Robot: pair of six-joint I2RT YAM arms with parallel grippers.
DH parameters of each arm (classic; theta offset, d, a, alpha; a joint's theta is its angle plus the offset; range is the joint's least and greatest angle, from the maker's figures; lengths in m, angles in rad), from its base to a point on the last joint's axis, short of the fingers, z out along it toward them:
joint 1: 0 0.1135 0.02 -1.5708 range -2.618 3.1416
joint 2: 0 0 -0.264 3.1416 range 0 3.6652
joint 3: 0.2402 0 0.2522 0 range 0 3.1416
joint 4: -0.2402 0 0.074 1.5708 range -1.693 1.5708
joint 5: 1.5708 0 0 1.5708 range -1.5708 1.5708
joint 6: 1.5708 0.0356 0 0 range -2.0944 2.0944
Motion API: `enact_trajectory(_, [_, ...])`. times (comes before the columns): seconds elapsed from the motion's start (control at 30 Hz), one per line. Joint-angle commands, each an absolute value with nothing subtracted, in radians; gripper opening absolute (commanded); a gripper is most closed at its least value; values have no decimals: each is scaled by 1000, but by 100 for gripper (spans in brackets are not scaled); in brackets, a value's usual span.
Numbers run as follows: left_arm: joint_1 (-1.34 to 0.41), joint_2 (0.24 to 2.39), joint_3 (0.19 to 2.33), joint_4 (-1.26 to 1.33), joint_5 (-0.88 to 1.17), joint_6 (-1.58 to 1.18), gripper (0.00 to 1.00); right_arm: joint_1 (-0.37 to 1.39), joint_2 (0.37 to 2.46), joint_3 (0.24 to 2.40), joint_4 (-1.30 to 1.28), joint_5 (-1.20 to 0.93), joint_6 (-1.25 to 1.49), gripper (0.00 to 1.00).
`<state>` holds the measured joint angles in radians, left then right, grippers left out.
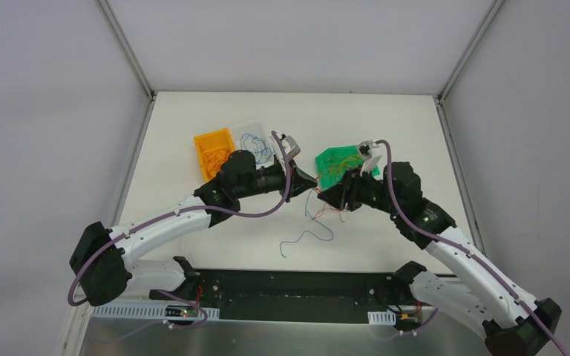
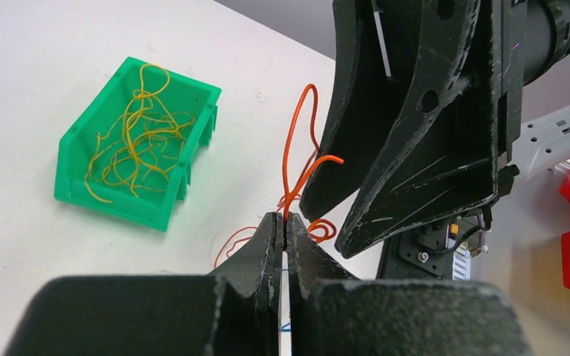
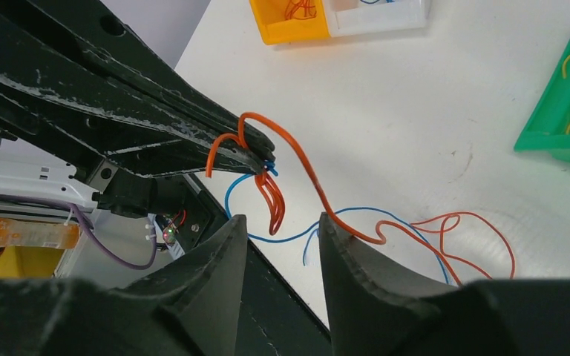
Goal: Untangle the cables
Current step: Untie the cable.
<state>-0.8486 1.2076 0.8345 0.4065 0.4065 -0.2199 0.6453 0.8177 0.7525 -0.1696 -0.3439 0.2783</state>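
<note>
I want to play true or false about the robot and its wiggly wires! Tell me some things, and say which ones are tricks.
1. The left tool is pinched shut on an orange wire. True.
2. The right tool is squeezed shut on a blue wire. False: its jaws stand apart and grip nothing.
3. The green bin has yellow wires inside. True.
4. The orange bin sits to the right of the green bin, seen from above. False: it is to the left, beside the clear bin.
5. A blue wire lies loose on the table. True.
</note>
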Motion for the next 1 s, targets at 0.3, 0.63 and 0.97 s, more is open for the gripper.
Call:
enact_trajectory(0.3, [-839, 1193, 864, 388, 511, -207, 0, 645, 819, 897, -209, -303, 283, 58])
enact_trajectory(0.63, [-840, 1165, 812, 496, 571, -208, 0, 646, 910, 894, -106, -353, 390, 14])
enact_trajectory(0.97, [-840, 1087, 743, 462, 444, -203, 51, 646, 856, 821, -53, -281, 431, 0])
